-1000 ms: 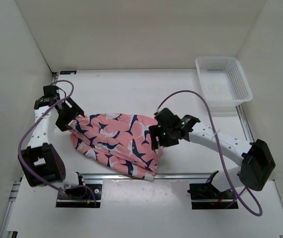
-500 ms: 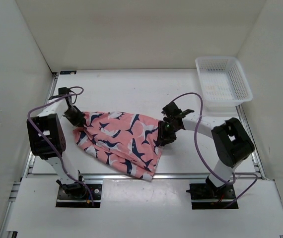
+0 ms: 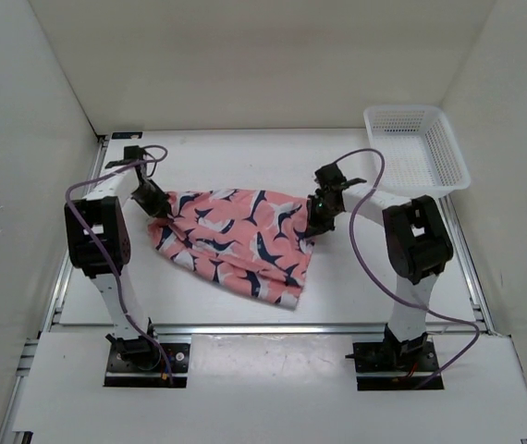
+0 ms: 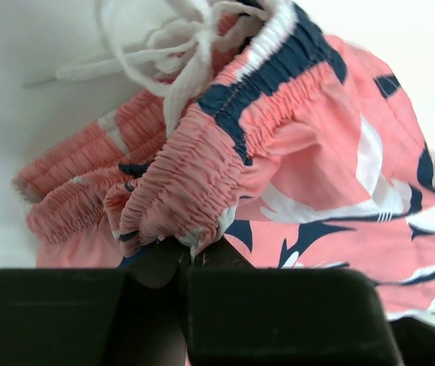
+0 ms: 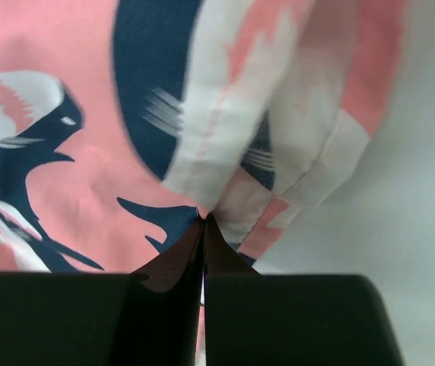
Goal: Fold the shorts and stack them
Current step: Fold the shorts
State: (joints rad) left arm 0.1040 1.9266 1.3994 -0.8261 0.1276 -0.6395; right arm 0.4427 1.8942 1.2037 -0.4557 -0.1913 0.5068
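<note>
The coral-pink shorts [image 3: 231, 239] with navy-and-white shapes lie stretched across the middle of the table. My left gripper [image 3: 157, 209] is shut on their gathered waistband [image 4: 194, 164] at the left end, where the white drawstring [image 4: 164, 46] trails onto the table. At the right end my right gripper [image 3: 314, 225] is shut on a hem corner [image 5: 278, 168] of the shorts [image 5: 57, 152], the fabric pinched between its fingertips. The shorts' lower part hangs toward the near edge.
A white mesh basket [image 3: 416, 153] stands at the back right corner. White walls close in the table on the left, the back and the right. A metal rail [image 3: 245, 328] runs along the near edge by the arm bases.
Both grippers have shut on the shorts and moved toward the back, pulling the fabric away from the near edge and stretching it out between them.
</note>
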